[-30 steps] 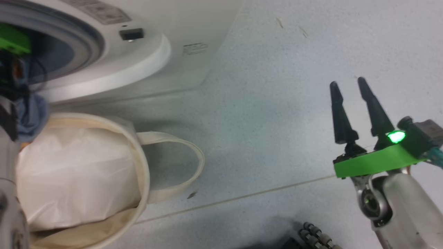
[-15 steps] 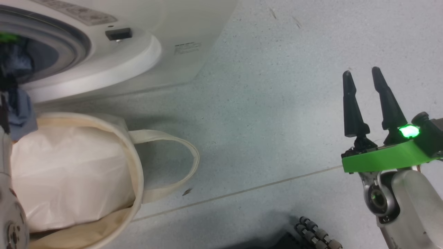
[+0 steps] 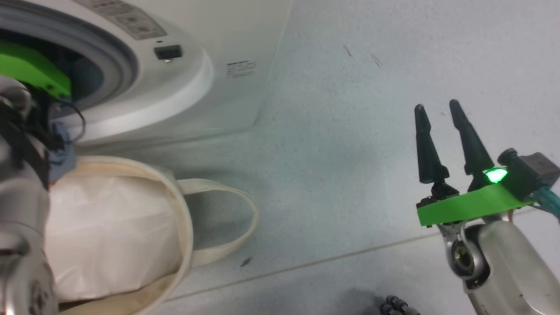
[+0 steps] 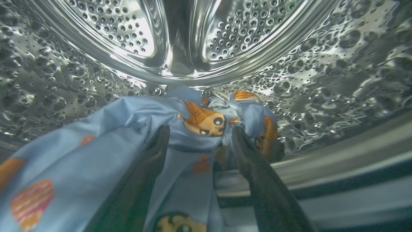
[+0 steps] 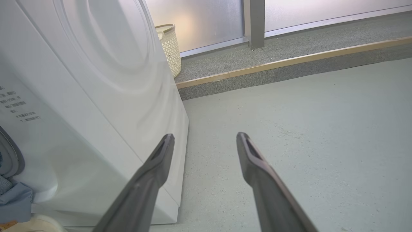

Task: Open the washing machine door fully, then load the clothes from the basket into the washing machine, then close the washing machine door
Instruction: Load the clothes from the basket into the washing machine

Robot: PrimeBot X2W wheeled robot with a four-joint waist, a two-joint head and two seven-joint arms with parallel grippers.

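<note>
Head view looks down on a pale grey-green floor (image 3: 332, 131) with little specks and one thin line across it. From the right wrist you can see the room's edge: a low grey step (image 5: 289, 64) with a gold strip, frosted glass (image 5: 199, 22) above it, and a cream hamper (image 5: 169, 45) with small holes.

Next is the big white washing machine (image 3: 245, 26), standing on the floor, its round mouth open. Inside it, the shiny steel drum (image 4: 322, 71) is full of little holes.

Just in front of the machine sits the basket (image 3: 183, 218), cream and soft, with a loop handle. White padding (image 3: 109, 227) fills it.

Now the clothes (image 4: 128, 122): light blue, with orange cartoon animals (one has big round eyes). They lie in the drum, and a blue bit hangs at the mouth, just above the basket.

Inside the drum, the left gripper (image 4: 200, 130) has its fingers spread wide, and the cloth lies loose between them, not pinched. Over the bare floor, the right gripper (image 3: 437, 105) is spread wide too and has nothing in it.
</note>
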